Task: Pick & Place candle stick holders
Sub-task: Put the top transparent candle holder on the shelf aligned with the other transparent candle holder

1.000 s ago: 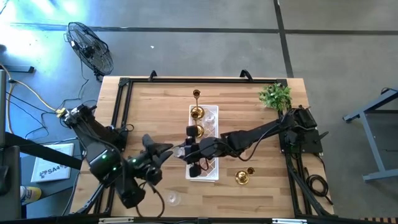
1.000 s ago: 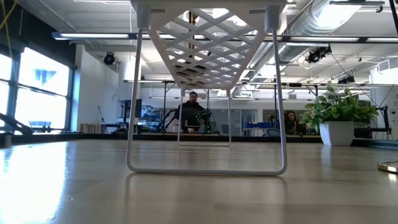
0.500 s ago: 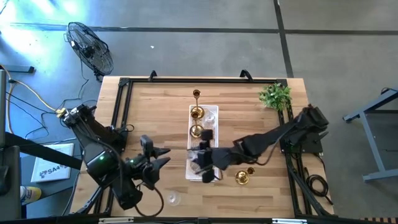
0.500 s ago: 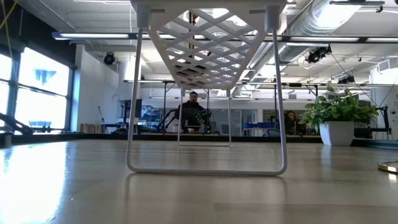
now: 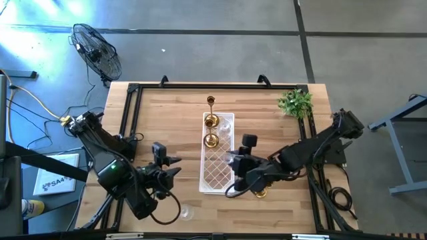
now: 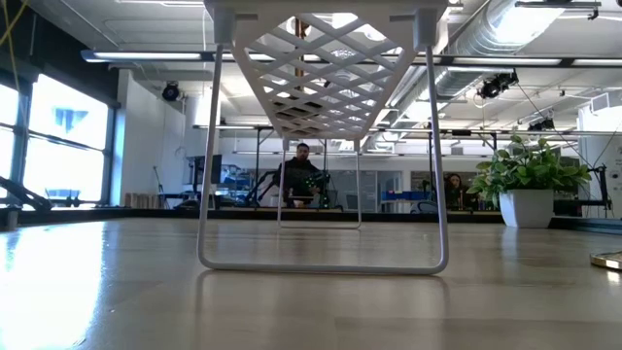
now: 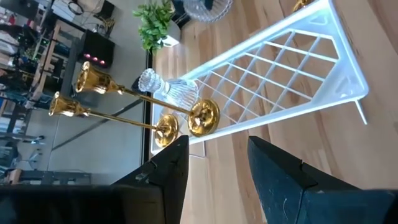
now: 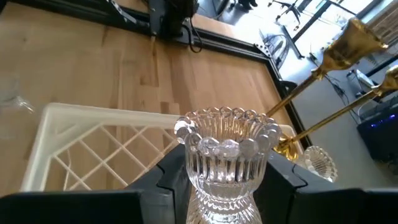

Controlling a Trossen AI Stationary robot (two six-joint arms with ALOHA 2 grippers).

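Glass holder [image 8: 225, 152] sits pinched in the right hand [image 8: 217, 180], beside the tray [image 5: 218, 175]. It is glass, so it could slip and break. The left hand [image 7: 214, 165] waits open, holding nothing.

Counter [image 5: 160, 113], high view: tray [image 5: 217, 175] at centre, lengthwise top to bottom. Two stemmed holders [image 5: 211, 130] and one glass holder [image 5: 227, 124] in its upper end; another stemmed holder [image 5: 211, 101] just right of the tray's lower end. Plant [image 5: 295, 102] upper right. Glass holder [image 5: 186, 213] lower left of tray. Right tool [image 5: 235, 162] at tray's right edge, carrying a glass holder [image 8: 226, 151]. Left tool [image 5: 175, 166] left of tray.
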